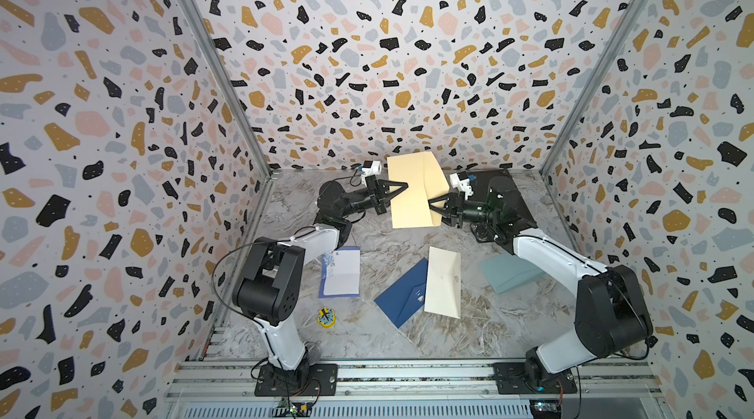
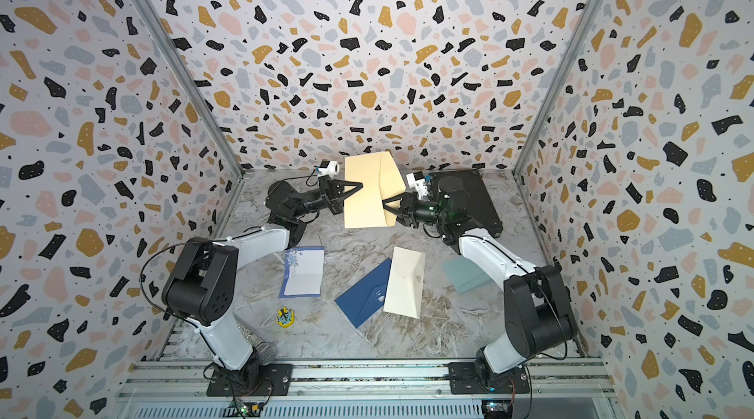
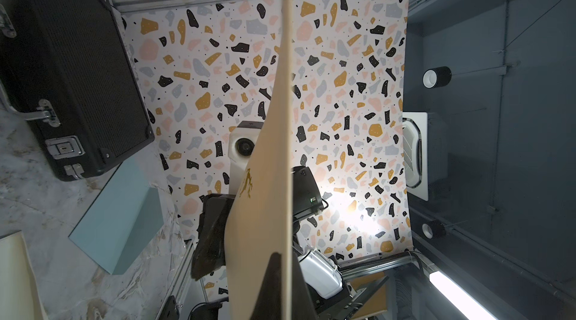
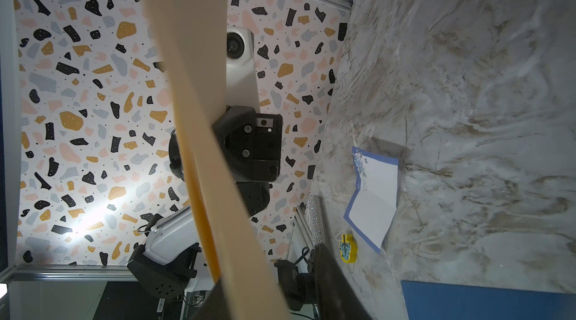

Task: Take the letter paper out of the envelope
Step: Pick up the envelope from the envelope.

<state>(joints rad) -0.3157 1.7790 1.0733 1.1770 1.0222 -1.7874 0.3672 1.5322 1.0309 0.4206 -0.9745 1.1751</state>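
We saw both arms reaching up and forward toward 12 o'clock of the table [image 1: 469,339], with their wrists turned in to face each other. The left gripper [image 1: 404,186] was clamped on the 9 o'clock edge of the tan envelope [image 1: 408,209], holding it in the air. The right gripper [image 1: 431,207] sat at the envelope's 4 o'clock edge with its fingers apart on either side of the sheet.

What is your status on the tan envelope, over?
Left pincer shut on tan envelope, held up in air. Right pincer open around its other edge. No letter showing yet. Nothing blocks.
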